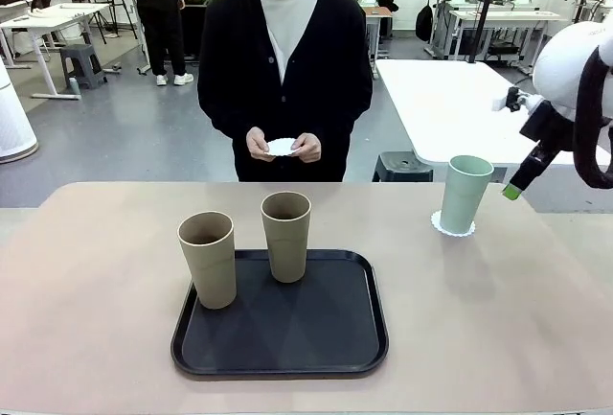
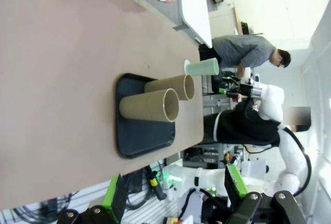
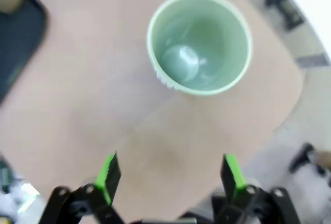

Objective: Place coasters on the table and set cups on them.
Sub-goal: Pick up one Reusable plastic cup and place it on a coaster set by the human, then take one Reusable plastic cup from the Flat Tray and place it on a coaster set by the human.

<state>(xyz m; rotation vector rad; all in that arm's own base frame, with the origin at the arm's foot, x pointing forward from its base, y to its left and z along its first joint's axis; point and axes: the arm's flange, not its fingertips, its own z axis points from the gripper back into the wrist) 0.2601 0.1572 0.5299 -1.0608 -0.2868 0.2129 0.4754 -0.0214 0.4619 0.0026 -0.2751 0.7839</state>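
A mint green cup (image 1: 465,193) stands upright on a white scalloped coaster (image 1: 452,226) at the table's (image 1: 96,290) right side. Two tan cups (image 1: 208,259) (image 1: 286,236) stand on the black tray (image 1: 287,343). Across the table, a person holds another white coaster (image 1: 282,147) in both hands. My right gripper (image 1: 514,188) hangs just right of the mint cup, apart from it. In the right wrist view the right gripper (image 3: 170,175) is open and empty, above and short of the mint cup (image 3: 199,43). My left gripper (image 2: 175,190) is open and empty, far from the tan cups (image 2: 150,105).
The tray sits front-centre on the table. A white table (image 1: 450,99) and a dark stool (image 1: 400,166) stand behind the far right edge. Bare tabletop lies left of the tray and between the tray and the mint cup.
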